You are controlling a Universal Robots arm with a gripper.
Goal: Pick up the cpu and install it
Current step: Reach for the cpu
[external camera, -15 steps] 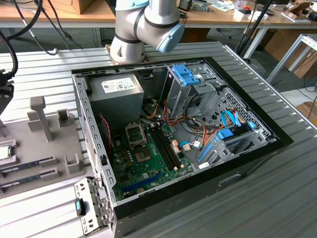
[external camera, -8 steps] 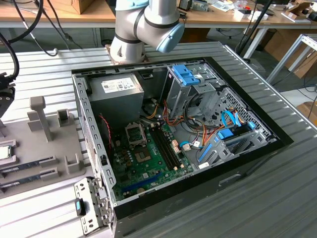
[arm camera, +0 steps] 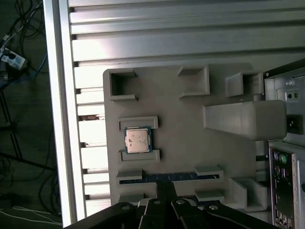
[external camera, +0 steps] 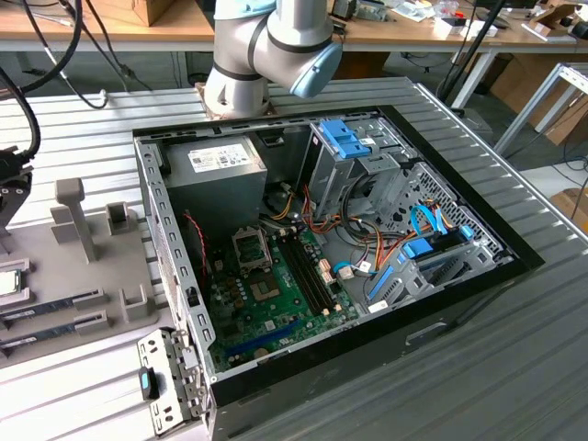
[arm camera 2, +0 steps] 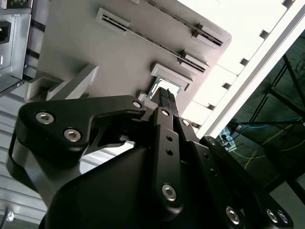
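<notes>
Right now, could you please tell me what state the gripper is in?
The gripper: closed, holding nothing; the cpu lies in its grey holder, apart from it.

**Ribbed metal table, two loads**

A ribbed aluminium table (external camera: 514,367) carries an open computer case (external camera: 170,248) toward the exterior view's right and, beside it, a grey moulded tray (arm camera: 190,129). In the first wrist view the cpu (arm camera: 137,140) sits flat in a tray pocket. The dark strip (arm camera: 167,177) in the slots nearby is probably a memory stick.
</notes>
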